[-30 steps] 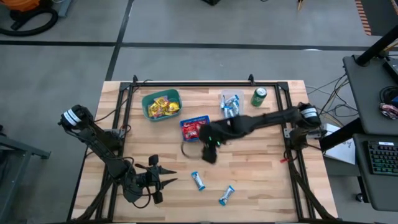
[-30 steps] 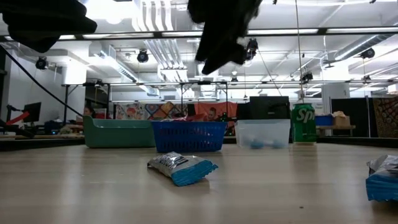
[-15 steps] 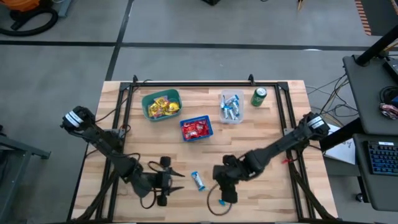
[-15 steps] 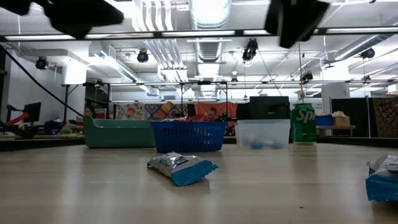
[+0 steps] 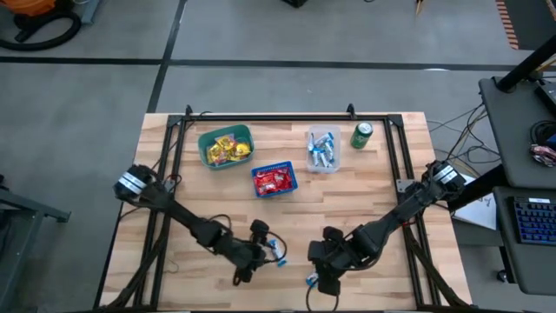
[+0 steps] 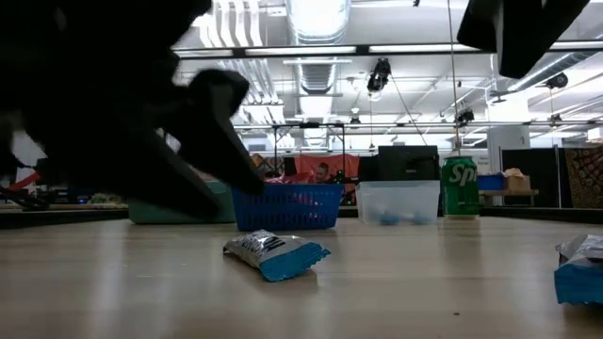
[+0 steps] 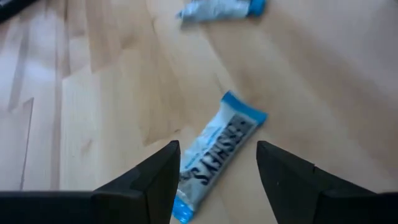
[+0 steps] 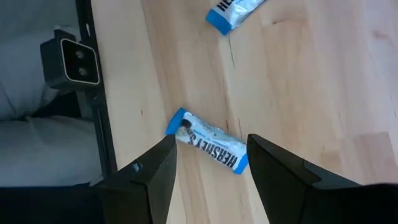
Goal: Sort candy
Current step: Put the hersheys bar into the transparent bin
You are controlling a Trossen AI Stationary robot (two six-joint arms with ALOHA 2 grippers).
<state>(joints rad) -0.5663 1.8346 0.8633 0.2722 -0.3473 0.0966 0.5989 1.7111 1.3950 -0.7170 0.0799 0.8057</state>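
Note:
Two blue-and-white candy bars lie flat on the wooden table near its near edge. My left gripper (image 5: pixel 259 249) is open and hovers by the left bar (image 5: pixel 277 253). In the left wrist view, that bar (image 7: pixel 219 144) lies between its fingers, untouched. My right gripper (image 5: pixel 324 272) is open over the right bar (image 5: pixel 314 280). The right wrist view shows this bar (image 8: pixel 209 144) between its fingers, also untouched. In the low view, the left bar (image 6: pixel 276 254) shows mid-table and the other bar (image 6: pixel 580 269) at the picture's right edge.
At the far side stand a green basket (image 5: pixel 226 146) of yellow candies, a blue basket (image 5: pixel 273 180) of red candies and a clear tub (image 5: pixel 323 148) of blue-and-white bars. A green can (image 5: pixel 361 135) stands to its right. A black frame rail (image 8: pixel 98 93) runs along the table's near edge.
My right gripper has swung from beside the blue basket toward the near edge and come down over the right bar. My left gripper has moved rightward along the near side to the left bar. Neither bar has moved.

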